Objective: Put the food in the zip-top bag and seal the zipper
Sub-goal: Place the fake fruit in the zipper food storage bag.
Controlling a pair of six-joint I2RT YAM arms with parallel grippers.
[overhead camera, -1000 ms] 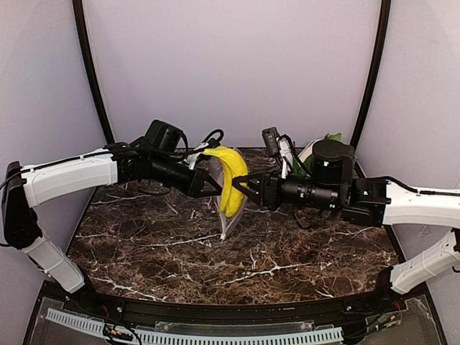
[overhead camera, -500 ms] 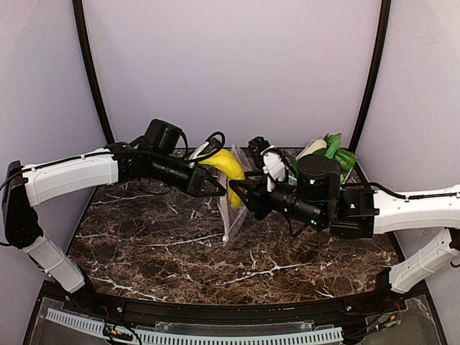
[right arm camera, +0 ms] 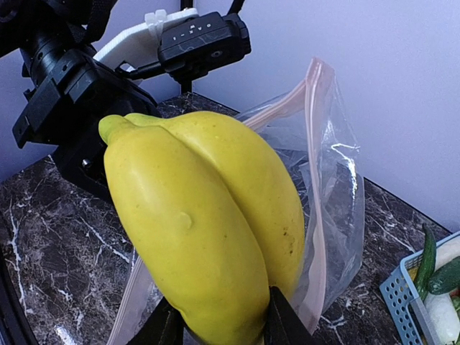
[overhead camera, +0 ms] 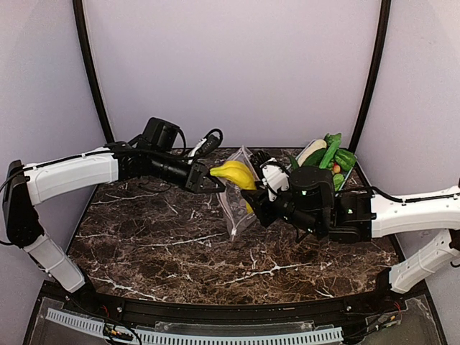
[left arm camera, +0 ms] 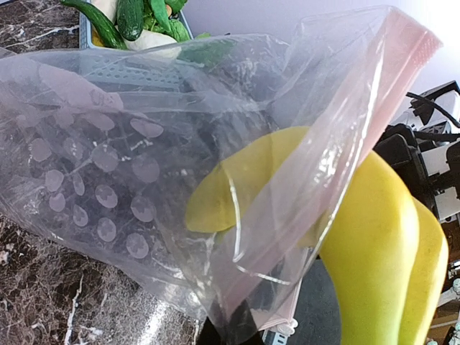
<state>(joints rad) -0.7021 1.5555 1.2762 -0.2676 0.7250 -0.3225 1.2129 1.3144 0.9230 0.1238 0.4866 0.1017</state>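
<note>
The yellow banana bunch [overhead camera: 234, 174] is held above the table with my right gripper [overhead camera: 254, 206] shut on its lower end. The right wrist view shows both fingers [right arm camera: 284, 325] pressed against the banana bunch [right arm camera: 208, 237]. My left gripper [overhead camera: 213, 185] is shut on the mouth edge of the clear spotted zip-top bag [overhead camera: 241, 208], which hangs tilted. From the left wrist view, one banana tip [left arm camera: 237, 183] shows through the zip-top bag's film [left arm camera: 108, 180], between the two sides of the pink zipper [left arm camera: 402, 65]. Left fingers are mostly hidden by plastic.
A blue-grey slatted basket [overhead camera: 343, 180] at the back right holds the other food [overhead camera: 327, 153]: green vegetables, a white one and small red fruits. The dark marble table [overhead camera: 165, 251] lies below both arms. Curved black poles rise behind on each side.
The right arm has swung the banana from hanging upright down to lying across the bag's mouth, and has moved left and nearer. The bag has tilted towards the right.
</note>
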